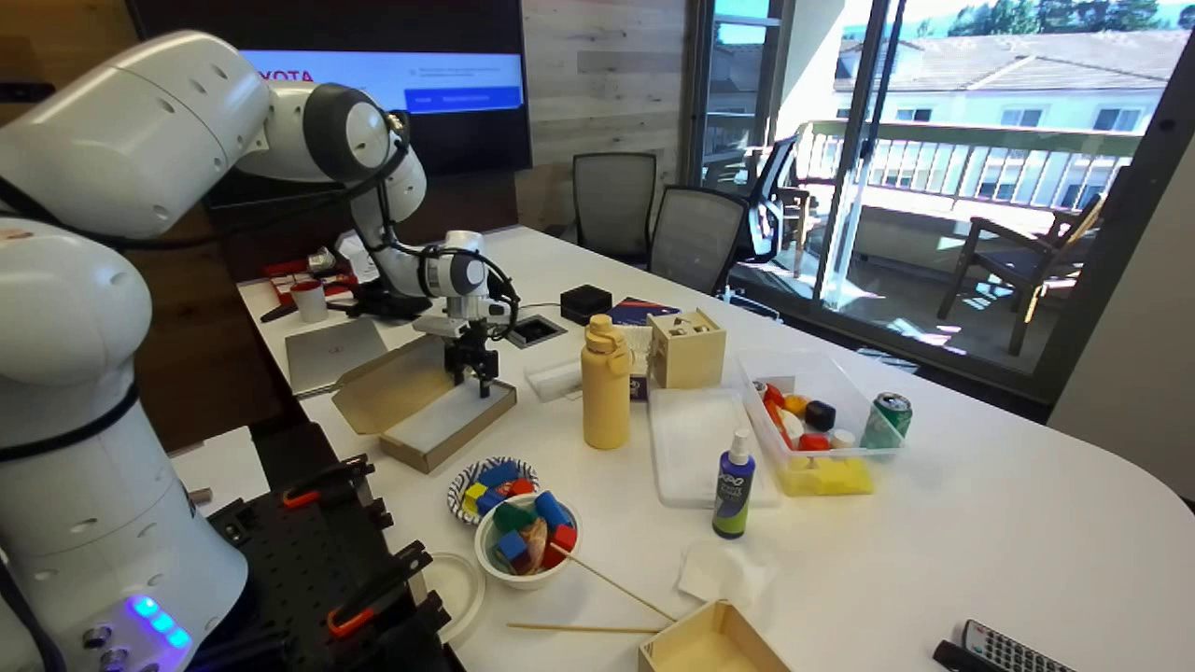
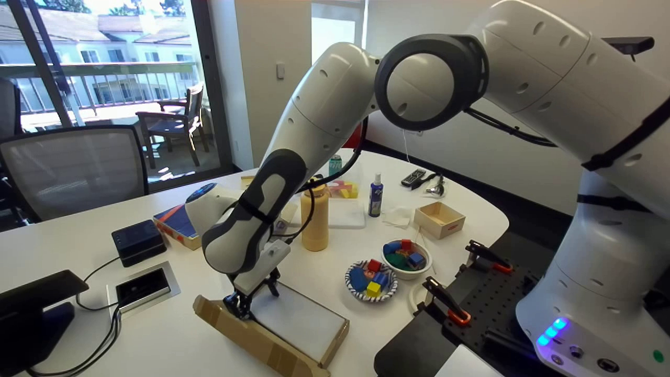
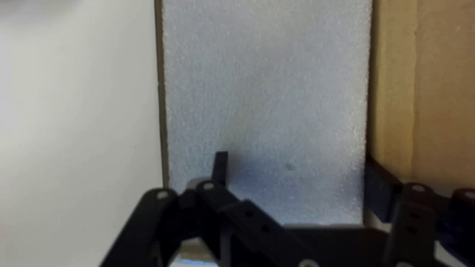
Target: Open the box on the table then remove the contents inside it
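Lengthwise, the box [image 1: 469, 433] apparently points toward the chairs [image 1: 696, 239].

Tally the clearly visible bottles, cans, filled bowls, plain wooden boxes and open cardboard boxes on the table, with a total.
Bottles: 2 (yellow bottle, spray bottle)
Cans: 1 (green can)
Filled bowls: 2 (patterned bowl, white bowl)
Plain wooden boxes: 2 (upright wooden box, open wooden box)
Open cardboard boxes: 1 (brown cardboard box)
Total: 8

Box [image 1: 411, 392], bottle [image 1: 607, 397], bowl [image 1: 527, 580] on white table [image 1: 887, 551]
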You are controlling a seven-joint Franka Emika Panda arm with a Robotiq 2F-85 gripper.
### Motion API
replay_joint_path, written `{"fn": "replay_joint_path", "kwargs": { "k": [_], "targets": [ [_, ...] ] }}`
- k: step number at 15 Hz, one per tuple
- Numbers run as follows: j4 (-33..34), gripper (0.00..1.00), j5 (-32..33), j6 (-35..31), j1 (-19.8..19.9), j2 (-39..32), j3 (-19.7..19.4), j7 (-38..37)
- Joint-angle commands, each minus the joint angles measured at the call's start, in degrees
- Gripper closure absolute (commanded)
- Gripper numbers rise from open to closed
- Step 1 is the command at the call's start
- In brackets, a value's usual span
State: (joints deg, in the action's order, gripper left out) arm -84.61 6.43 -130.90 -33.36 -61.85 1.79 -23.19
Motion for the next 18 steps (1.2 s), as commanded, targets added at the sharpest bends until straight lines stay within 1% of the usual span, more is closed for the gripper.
{"fn": "replay_joint_path", "kwargs": {
  "k": [1, 3, 8, 9, 11, 13, 14, 18],
  "targets": [
    [-0.6, 0.48, 1.0, -1.3, -1.2, -0.4, -0.6, -2.0],
    [-1.0, 0.60, 0.6, -1.7, -1.0, -0.3, -0.4, -2.0],
    [-1.7, 0.94, 0.0, -2.2, -0.8, -0.3, 0.0, -2.7],
    [-1.8, 0.99, -0.2, -2.3, -0.8, -0.3, 0.1, -2.7],
    [-1.9, 0.96, -0.4, -2.4, -0.6, 0.0, 0.2, -2.7],
    [-2.5, 0.98, -0.7, -2.4, -0.1, 1.3, 0.5, -2.4],
    [-2.9, 0.97, -0.9, -2.0, 0.1, 2.1, 0.7, -2.2],
    [-6.8, 0.97, -1.9, -1.3, 1.2, 8.2, 2.1, -1.3]
  ]
}}
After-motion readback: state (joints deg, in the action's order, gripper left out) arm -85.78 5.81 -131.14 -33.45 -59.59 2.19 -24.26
